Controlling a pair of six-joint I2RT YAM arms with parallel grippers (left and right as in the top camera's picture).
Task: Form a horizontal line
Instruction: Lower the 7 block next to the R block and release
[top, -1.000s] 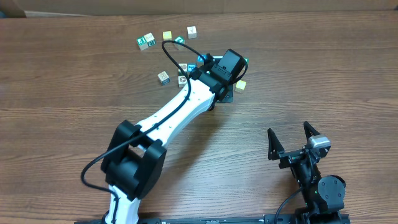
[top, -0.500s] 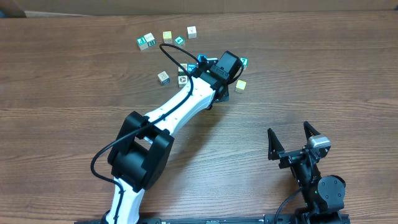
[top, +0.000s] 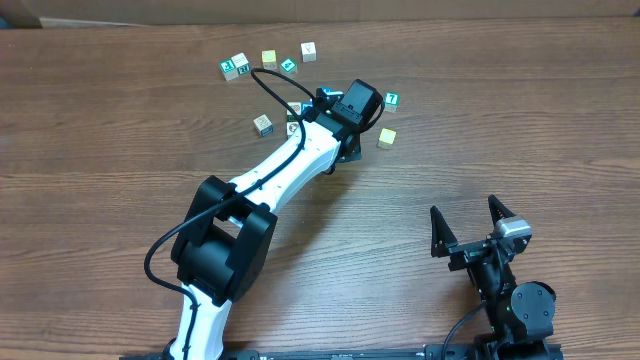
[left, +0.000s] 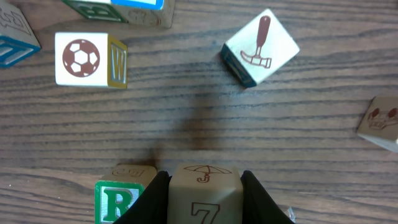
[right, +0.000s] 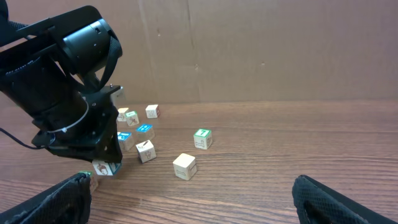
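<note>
Left wrist, R cube (left: 115, 202) maybe touching finger (left: 153, 200)

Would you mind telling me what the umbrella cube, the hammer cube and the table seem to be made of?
The umbrella cube: likely bare pale wood, matte, faint grain, printed brown outline. The hammer cube: probably wood too, its top painted white, a bluish side. The table: brown wood or wood-look laminate, streaky grain; which, I cannot tell.
</note>
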